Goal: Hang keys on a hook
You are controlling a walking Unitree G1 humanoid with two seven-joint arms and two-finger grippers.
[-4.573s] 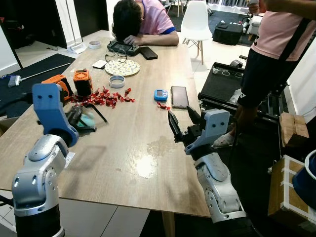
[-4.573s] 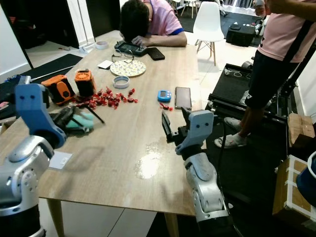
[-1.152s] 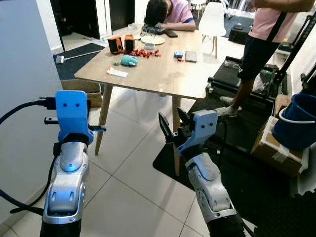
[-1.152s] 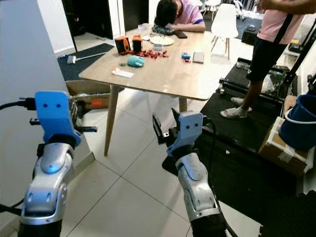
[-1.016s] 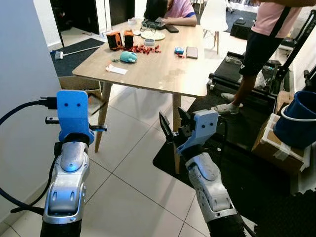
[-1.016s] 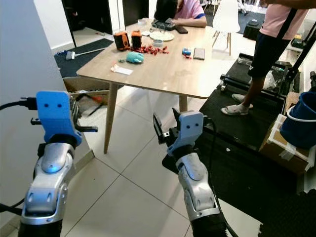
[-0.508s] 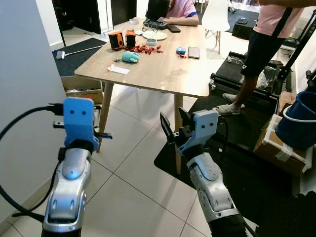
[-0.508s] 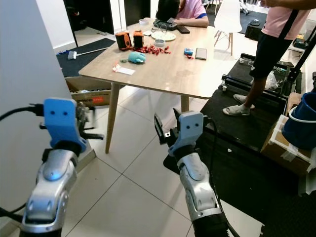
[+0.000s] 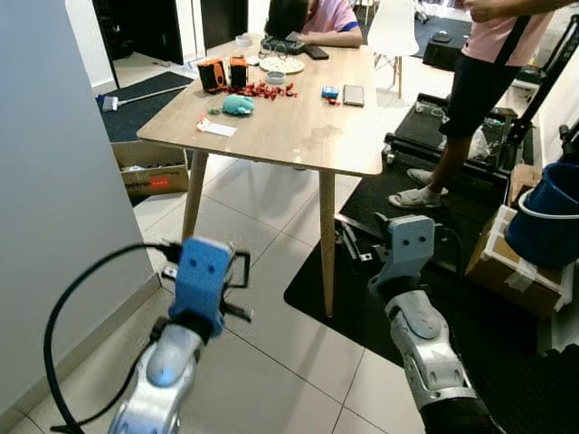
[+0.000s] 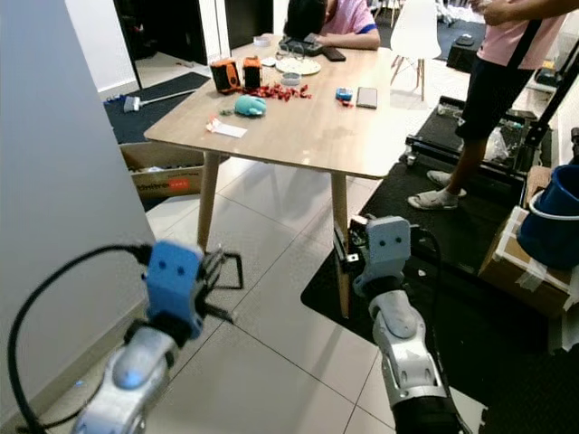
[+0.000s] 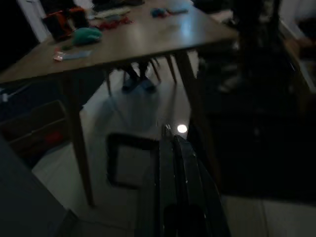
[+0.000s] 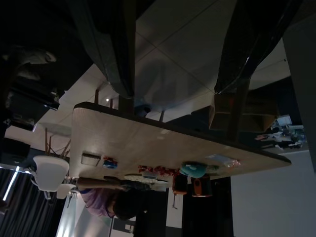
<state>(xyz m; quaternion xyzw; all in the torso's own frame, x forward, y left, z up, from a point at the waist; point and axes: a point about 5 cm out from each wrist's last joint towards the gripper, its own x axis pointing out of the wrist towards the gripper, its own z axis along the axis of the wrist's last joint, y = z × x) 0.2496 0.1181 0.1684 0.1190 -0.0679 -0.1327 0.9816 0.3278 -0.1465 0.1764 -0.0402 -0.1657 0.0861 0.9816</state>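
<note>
My left gripper (image 9: 237,282) is high over the white floor tiles beside the grey wall (image 9: 54,181). Its fingers (image 11: 177,168) are pressed shut in the left wrist view. A small metal tip (image 11: 167,130) pokes out past them, and a black wire loop (image 10: 226,269) hangs beside them; these look like the keys. My right gripper (image 9: 355,237) is in front of the near table leg. It is open, with the table showing between its two fingers (image 12: 118,54) in the right wrist view.
A wooden table (image 9: 298,127) with small items stands ahead. One person (image 9: 312,14) sits at its far end and another (image 9: 479,81) stands at the right. A cardboard box (image 9: 149,172), black mat (image 9: 389,298) and blue bucket (image 9: 543,226) are on the floor.
The camera has backed away from the table since the earliest frames. In the last half second both arms dropped lower. The left gripper swung down and inward, and the right gripper shifted to the right.
</note>
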